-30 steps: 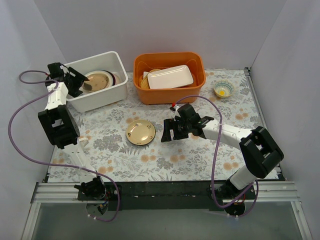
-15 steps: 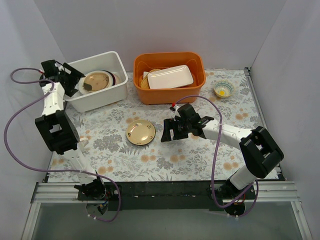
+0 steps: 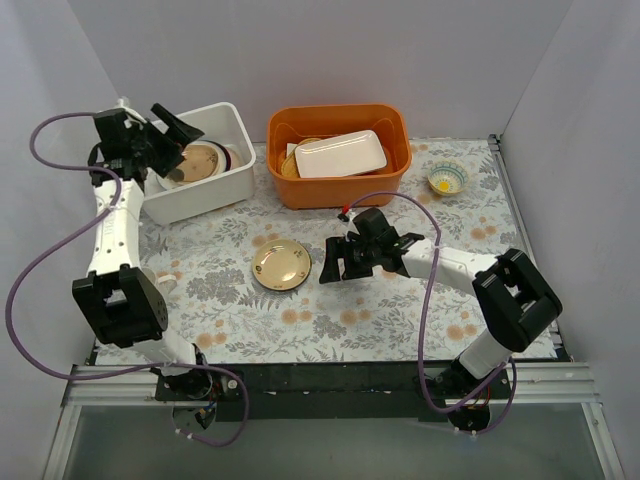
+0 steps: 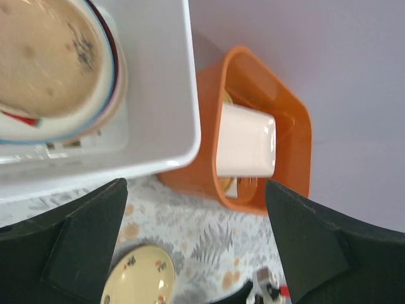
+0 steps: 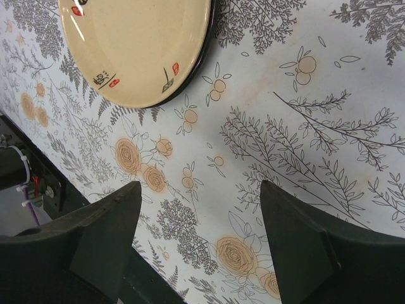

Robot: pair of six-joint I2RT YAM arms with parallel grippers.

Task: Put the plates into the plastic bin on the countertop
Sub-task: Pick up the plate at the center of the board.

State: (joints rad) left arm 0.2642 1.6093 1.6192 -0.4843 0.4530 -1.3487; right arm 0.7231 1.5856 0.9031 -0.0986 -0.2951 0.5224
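Left gripper (image 4: 196, 187) risen above plastic bin (image 4: 180, 95) — fingers spread, empty; right gripper (image 5: 201, 185) likewise, beside plate (image 5: 136, 44).

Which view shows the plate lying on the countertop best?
Top external: the plate shows whole, flat on the countertop. The right wrist view is closer and shows its red marks, but crops its upper edge. The left wrist view catches only part of it at the bottom edge.

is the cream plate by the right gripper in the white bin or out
Out. The plate lies flat on the countertop, apart from the white bin.
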